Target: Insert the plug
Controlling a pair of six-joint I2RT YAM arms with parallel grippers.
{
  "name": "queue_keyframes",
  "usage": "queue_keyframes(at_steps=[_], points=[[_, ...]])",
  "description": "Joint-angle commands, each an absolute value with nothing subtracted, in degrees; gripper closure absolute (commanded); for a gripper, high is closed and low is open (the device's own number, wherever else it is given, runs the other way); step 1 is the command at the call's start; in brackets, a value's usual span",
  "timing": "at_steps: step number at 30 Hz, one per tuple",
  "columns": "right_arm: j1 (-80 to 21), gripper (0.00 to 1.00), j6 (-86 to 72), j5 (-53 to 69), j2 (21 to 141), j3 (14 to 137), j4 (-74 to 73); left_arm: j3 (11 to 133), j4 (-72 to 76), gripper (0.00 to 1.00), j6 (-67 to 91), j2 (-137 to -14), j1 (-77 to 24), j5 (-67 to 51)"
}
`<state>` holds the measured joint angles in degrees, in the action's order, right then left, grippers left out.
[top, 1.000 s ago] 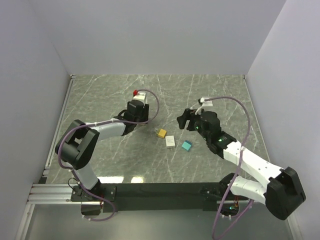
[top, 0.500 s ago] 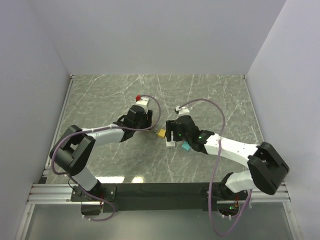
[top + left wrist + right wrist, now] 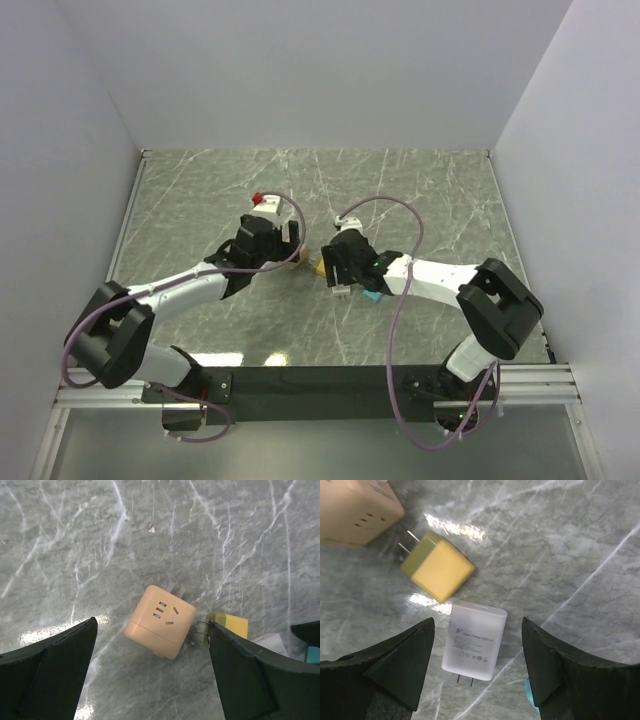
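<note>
You are at the reach-and-grasp step: nothing is picked up and nothing is plugged in yet.

Your right hand (image 3: 478, 622) is spread wide with nothing in it. Its two fingers (image 3: 395, 665) stand either side of the white plug (image 3: 476, 646), which lies flat on the surface (image 3: 570, 540) with its prongs pointing toward the near edge. Your left hand (image 3: 151, 626) is also released and empty, and its fingers (image 3: 50, 680) bracket the peach socket cube (image 3: 160, 621). The cube sits left of centre on the surface with its slotted face up. I cannot tell how far above the surface either hand is.

For the next move I would have you lower the right hand and close it on the long sides of the white plug. Close the left hand on the cube to steady it. The prongs point away from the cube, so I expect you will have to turn the plug before it meets the slots.

- One socket cube.
- One white plug.
- One yellow plug (image 3: 437, 566), just right of the cube with its prongs toward it.
- One teal block (image 3: 312, 655), farthest right and mostly cut off, so I cannot say what it is.
- Two hands.
</note>
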<state>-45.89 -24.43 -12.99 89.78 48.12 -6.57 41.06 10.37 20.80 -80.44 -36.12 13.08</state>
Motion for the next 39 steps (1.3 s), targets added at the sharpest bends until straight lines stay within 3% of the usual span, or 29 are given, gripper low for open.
queue_keyframes(at_steps=[1,8,10,13,15,17,28,39], points=[[-46.23,0.24,-25.14,-13.8,91.49,51.06,-8.78,39.38,13.88,0.04,22.06,-76.04,-36.47,14.58],[-46.32,0.28,-24.53,-12.49,95.61,52.38,-9.05,36.31,15.82,0.05,22.41,-70.84,-36.47,13.81],[-46.14,0.37,-24.26,-12.04,96.94,53.61,-9.49,35.51,16.95,0.06,22.5,-69.53,-36.56,13.36],[-46.32,0.62,-24.35,-12.22,98.7,54.93,-10.19,33.23,19.06,0.07,22.33,-66.64,-37.35,14.59],[-46.14,0.86,-24.43,-12.48,98.0,55.46,-10.46,31.38,20.91,0.07,22.32,-64.96,-37.7,14.59],[-46.14,1.0,-24.43,-13.09,95.82,55.81,-10.72,30.24,22.31,0.07,22.24,-62.94,-37.88,13.8],[-45.97,1.0,-20.75,-14.51,81.75,55.99,-3.28,28.48,24.69,0.06,21.01,-61.35,-37.88,10.82],[-45.0,1.0,-25.83,-17.31,72.16,50.54,11.86,23.56,37.17,0.06,20.3,-59.06,-40.77,-2.45]])
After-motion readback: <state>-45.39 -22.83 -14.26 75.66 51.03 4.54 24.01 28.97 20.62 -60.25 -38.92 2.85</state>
